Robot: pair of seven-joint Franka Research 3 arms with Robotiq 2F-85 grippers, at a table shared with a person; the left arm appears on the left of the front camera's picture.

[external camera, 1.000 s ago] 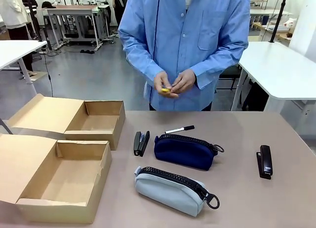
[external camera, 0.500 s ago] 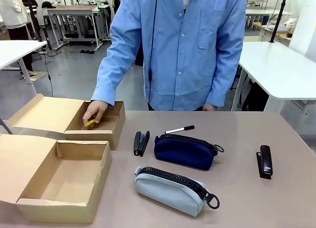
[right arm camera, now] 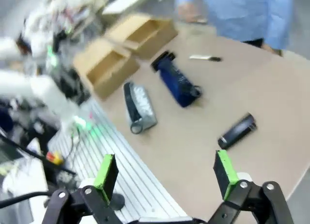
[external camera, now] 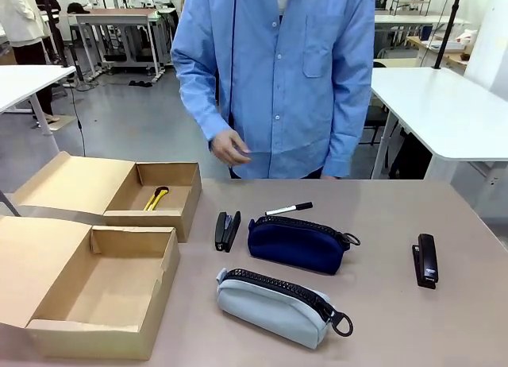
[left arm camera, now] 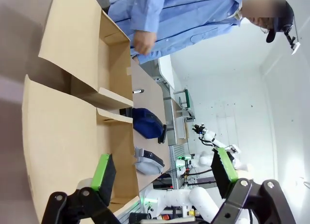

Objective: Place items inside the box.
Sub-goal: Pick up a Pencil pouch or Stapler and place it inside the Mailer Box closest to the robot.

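Observation:
A yellow utility knife (external camera: 156, 197) lies inside the far cardboard box (external camera: 187, 210). On the table sit a navy zip pouch (external camera: 296, 244), a light grey zip pouch (external camera: 278, 305), a black-and-white marker (external camera: 289, 209), one black stapler (external camera: 226, 230) beside the box and another stapler (external camera: 426, 260) at the right. My left gripper (left arm camera: 163, 168) is open above the near box (left arm camera: 63, 136), holding nothing. The right gripper (right arm camera: 164, 174) is open too, high over the table edge, with the right stapler (right arm camera: 236, 131) and both pouches (right arm camera: 177, 81) below.
A second, larger open box (external camera: 103, 287) stands at the near left, its flap spread out. The person in a blue shirt stands at the far side, one hand (external camera: 230, 148) raised above the table. White tables stand behind.
The person carried the yellow utility knife from both hands to the far box, left it inside and drew the hand back. Both grippers are still open; only the right one has moved.

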